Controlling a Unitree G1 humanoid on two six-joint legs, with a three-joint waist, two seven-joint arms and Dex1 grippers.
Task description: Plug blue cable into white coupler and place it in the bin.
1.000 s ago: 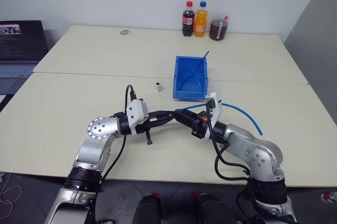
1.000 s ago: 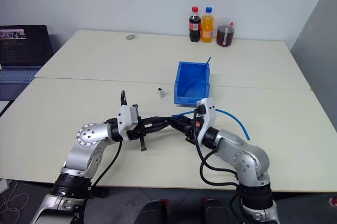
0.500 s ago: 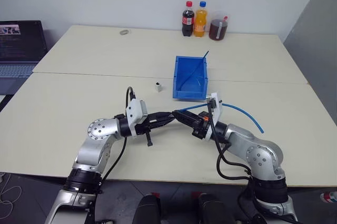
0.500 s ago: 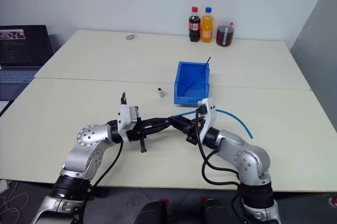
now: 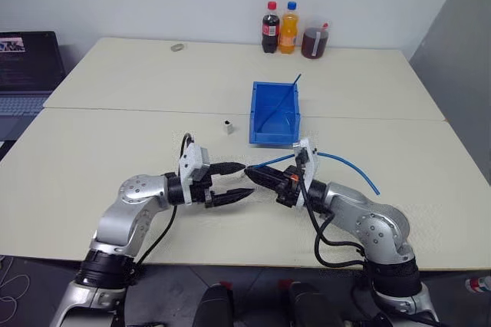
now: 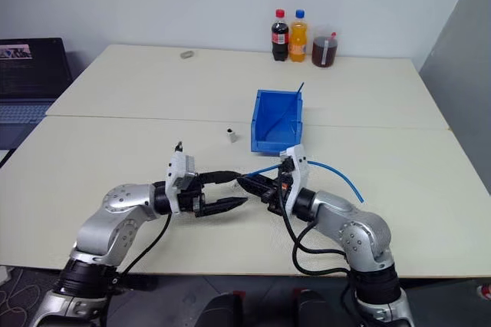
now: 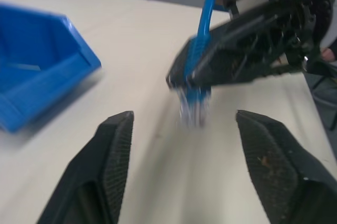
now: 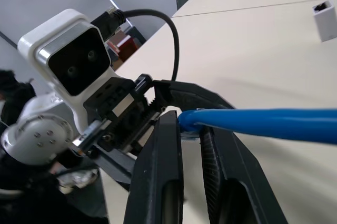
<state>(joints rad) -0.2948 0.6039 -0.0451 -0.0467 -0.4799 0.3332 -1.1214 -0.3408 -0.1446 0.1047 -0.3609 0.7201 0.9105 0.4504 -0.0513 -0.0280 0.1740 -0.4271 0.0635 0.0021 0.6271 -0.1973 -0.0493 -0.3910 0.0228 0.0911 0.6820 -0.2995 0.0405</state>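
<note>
Two robot arms meet low over a pale beige tabletop [image 5: 115, 143]. The left end effector [image 5: 235, 181] has just sprung apart: a moment earlier its two black fingers were pinched together at the cable tip, and now they stand wide with nothing between them. The right end effector [image 5: 257, 175] stays clamped on the thin light-blue network cable [image 5: 349, 163], gripping it just behind the small clear plug [image 7: 192, 109], which pokes out toward the left fingers [image 7: 108, 155]. The rest of the cable arcs back over the right arm and ends free above the tabletop.

The handover looks complete, so the cable now rests with the right arm alone and the left arm is free, probably to fetch the coupler. Nothing is plugged in yet. The tiny white boxy coupler [image 5: 227, 127] stands on the tabletop well beyond both end effectors, just beside the bright blue rectangular plastic bin [image 5: 275, 114], which holds a thin dark blue wire [image 5: 285, 100].

At the far edge stand a dark cola bottle [image 5: 269, 27] with a red label, an orange soda bottle [image 5: 288, 27] and a plastic cup of dark drink [image 5: 311, 41]; no writing is readable. A laptop [image 5: 29, 74] sits on the far left.
</note>
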